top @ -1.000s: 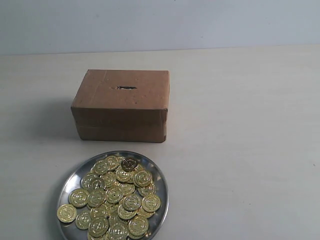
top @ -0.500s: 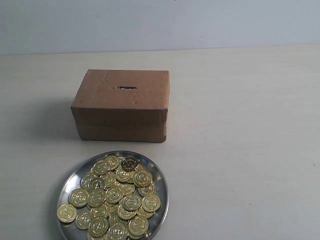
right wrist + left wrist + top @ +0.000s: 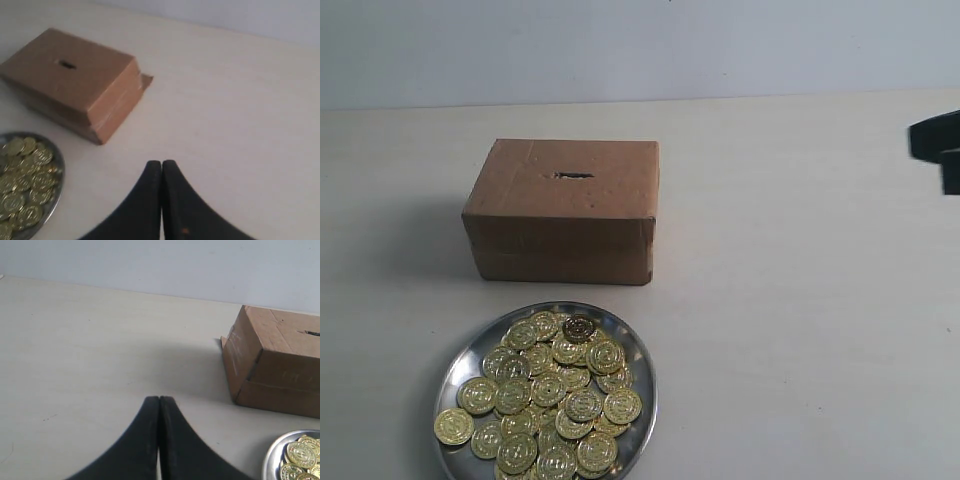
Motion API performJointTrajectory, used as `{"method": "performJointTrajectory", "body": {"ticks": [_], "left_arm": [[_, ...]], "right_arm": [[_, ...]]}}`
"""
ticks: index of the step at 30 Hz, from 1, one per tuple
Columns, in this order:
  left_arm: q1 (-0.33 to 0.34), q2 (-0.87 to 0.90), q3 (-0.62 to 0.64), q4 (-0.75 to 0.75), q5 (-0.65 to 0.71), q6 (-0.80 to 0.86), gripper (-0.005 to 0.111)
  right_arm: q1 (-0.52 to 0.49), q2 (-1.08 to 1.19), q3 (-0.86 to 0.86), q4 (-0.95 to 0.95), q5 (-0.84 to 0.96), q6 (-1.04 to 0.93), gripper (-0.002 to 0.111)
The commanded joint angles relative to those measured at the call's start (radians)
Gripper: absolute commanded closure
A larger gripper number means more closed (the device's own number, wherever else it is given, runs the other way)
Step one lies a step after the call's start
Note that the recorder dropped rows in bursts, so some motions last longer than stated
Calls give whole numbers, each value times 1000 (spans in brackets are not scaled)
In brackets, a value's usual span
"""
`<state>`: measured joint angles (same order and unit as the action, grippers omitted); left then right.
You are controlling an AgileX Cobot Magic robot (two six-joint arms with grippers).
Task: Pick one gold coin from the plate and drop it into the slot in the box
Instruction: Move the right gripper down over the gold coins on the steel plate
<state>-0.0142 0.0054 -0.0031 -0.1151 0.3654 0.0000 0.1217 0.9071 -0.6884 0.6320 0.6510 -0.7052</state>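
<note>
Gold coins (image 3: 550, 395) sit untouched on the plate (image 3: 626, 336) just before the box (image 3: 565, 205). The right gripper (image 3: 161, 164), closed and empty, newly appears far right of it, probably starting its approach. The left gripper (image 3: 159, 400) is closed too.

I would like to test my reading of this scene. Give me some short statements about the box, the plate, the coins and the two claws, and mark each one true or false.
1. The slot is cut in the top face of the box. True.
2. The plate holds many gold coins. True.
3. The left claw grips a coin. False: it is shut, with nothing between its fingers.
4. The plate stands on top of the box. False: it lies on the table in front of the box, apart from it.
5. The right claw is shut. True.
6. A coin sticks out of the slot. False: the slot shows only a dark opening.
</note>
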Motion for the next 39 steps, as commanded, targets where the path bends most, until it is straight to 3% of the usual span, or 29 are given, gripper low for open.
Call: {"method": "performJointTrajectory", "body": {"ticks": [1, 15, 39], "left_arm": [[-5, -5, 3, 3, -5, 0, 107], [-5, -5, 3, 3, -5, 0, 107], [-5, -5, 3, 3, -5, 0, 107]], "right_arm": [[128, 186, -55, -20, 9, -32, 108], [462, 629, -164, -123, 8, -67, 108], [747, 932, -431, -185, 93, -91, 108]]}}
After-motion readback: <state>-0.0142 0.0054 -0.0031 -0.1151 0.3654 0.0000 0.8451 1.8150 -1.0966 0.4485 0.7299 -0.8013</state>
